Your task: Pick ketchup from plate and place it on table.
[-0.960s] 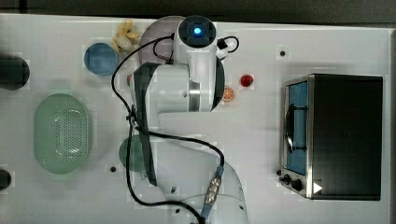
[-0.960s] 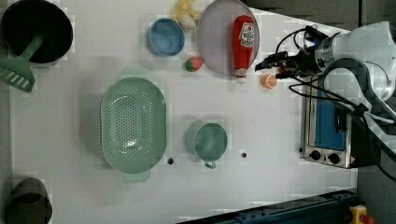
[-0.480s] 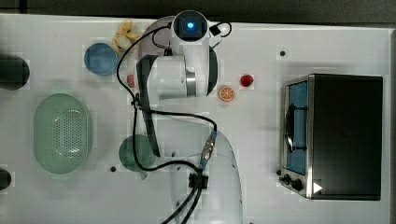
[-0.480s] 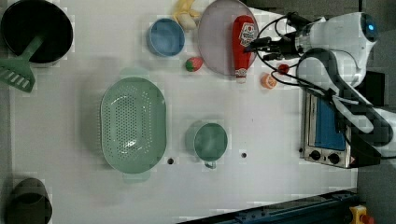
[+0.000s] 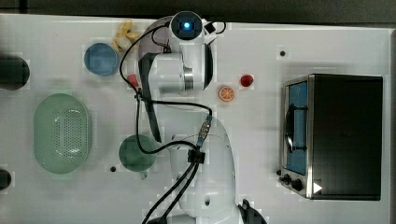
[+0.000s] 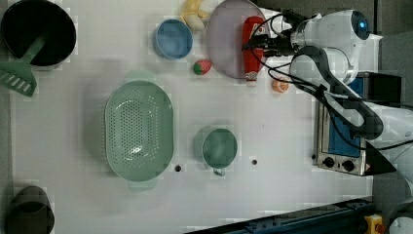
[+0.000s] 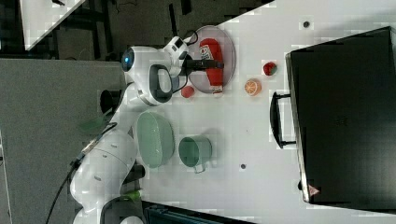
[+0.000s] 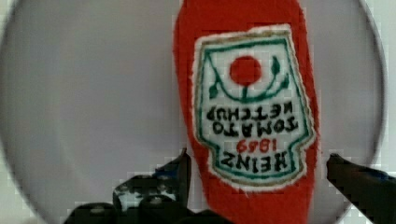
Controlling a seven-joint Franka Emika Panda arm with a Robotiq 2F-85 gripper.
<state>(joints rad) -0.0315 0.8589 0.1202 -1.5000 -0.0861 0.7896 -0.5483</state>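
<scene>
Top view: my arm reaches to twelve o'clock across the white table (image 5: pixel 327 42), with a toaster oven (image 5: pixel 334 135) at three o'clock.

Left view: the ketchup (image 6: pixel 252 48) lies on the plate (image 6: pixel 224 39), its cap over the rim; dark floor borders the table.

Right view: my end effector (image 7: pixel 208 64) hangs over the bottle.

Wrist view: my fingers (image 8: pixel 180 175) stand wide apart either side of the ketchup, gripping nothing.
</scene>
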